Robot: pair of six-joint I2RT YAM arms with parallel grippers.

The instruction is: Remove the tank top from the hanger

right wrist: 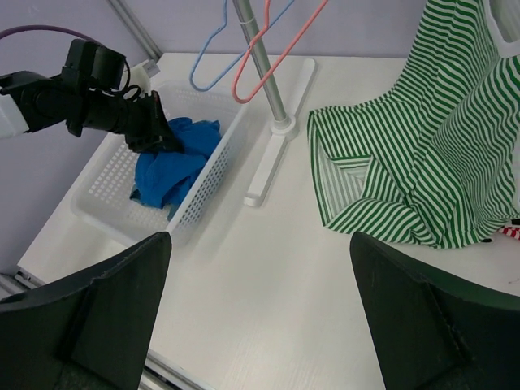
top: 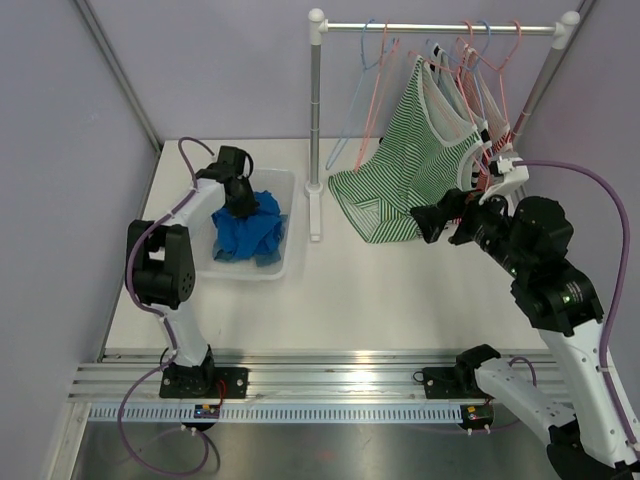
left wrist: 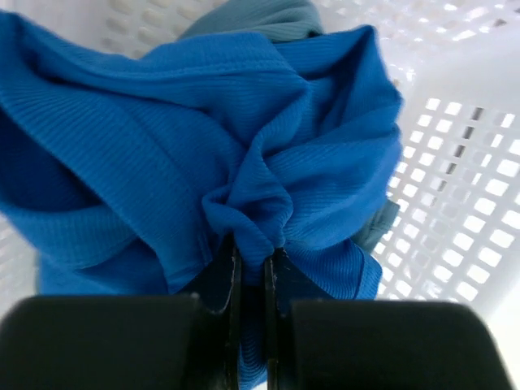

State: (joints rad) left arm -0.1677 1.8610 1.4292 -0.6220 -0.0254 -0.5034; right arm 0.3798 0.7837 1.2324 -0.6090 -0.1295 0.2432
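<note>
Left gripper (left wrist: 250, 262) clamped tight on bunched blue cloth (left wrist: 244, 138) inside white basket (top: 296, 232). Right gripper (right wrist: 260, 313), fingers spread wide, empty, beside green striped tank top (top: 412, 168). Top hangs on hanger (top: 468, 62) under rail (top: 440, 28), hem pooled on table (top: 380, 295).

Bright, even, diffuse light from overhead; shadows faint.
Glare on the metal rail (top: 350, 383) in the overhead view; left hand (left wrist: 250, 264) and right hand (right wrist: 260, 244) blurred close to lens; blue garment (left wrist: 162, 146) sharp.

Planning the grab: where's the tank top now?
Top view, right of centre: tank top hangs from the rack, hem on the table, beside the right gripper.
</note>
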